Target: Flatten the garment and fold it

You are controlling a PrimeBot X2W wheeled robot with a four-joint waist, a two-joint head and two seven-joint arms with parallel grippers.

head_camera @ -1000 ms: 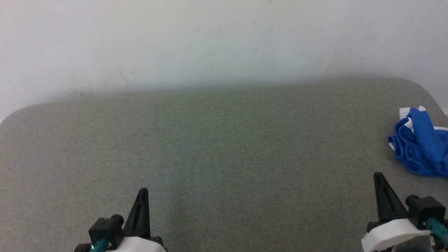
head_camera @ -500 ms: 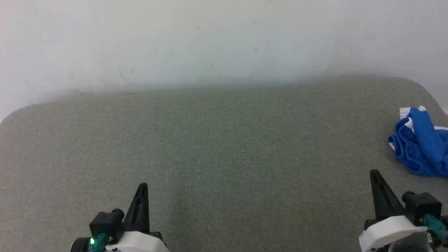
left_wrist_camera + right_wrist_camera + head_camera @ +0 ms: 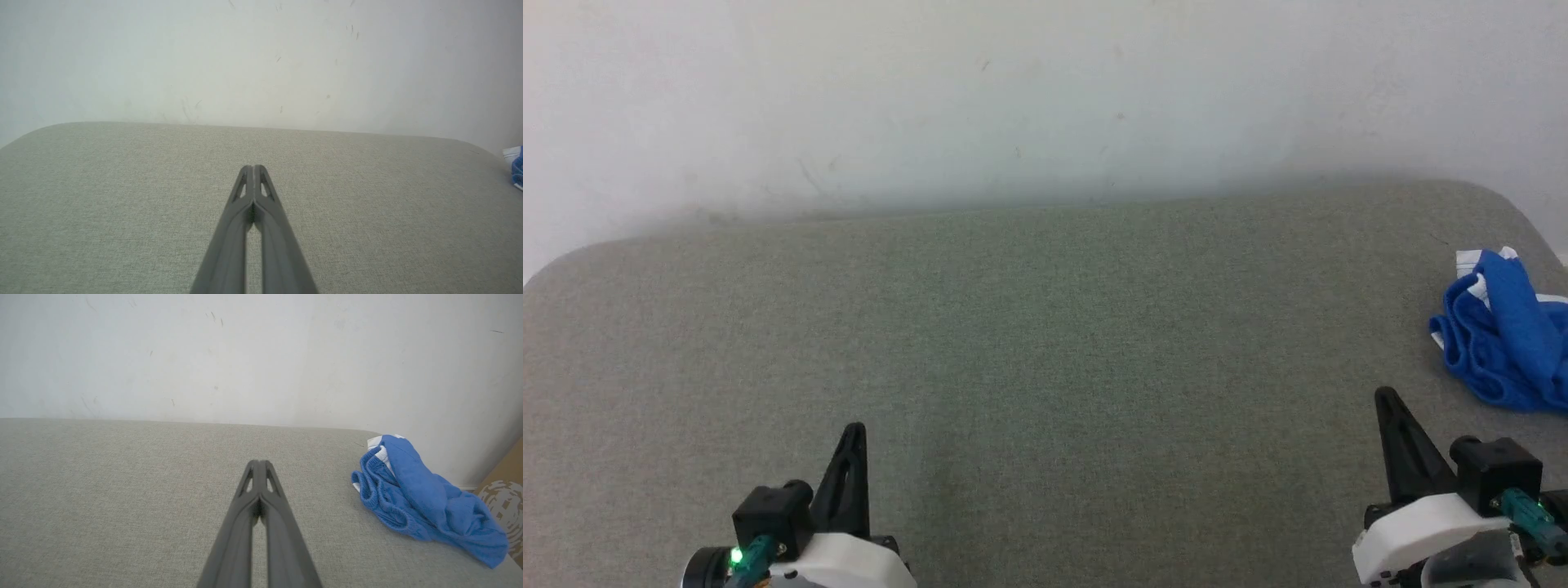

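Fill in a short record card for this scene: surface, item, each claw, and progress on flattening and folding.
surface: grey pad, wall behind
item: garment, blue with white trim, crumpled at the pad's right edge
left arm: left claw shut, empty, over bare pad
right arm: right claw shut, empty, apart from the garment
progress: not yet flattened or folded

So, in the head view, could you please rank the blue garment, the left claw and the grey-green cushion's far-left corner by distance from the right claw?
1. Crumpled bright blue jersey garment: just right of the right claw.
2. The left claw: across, leftwards.
3. Grey-green fabric cushion's far-left corner: farthest.
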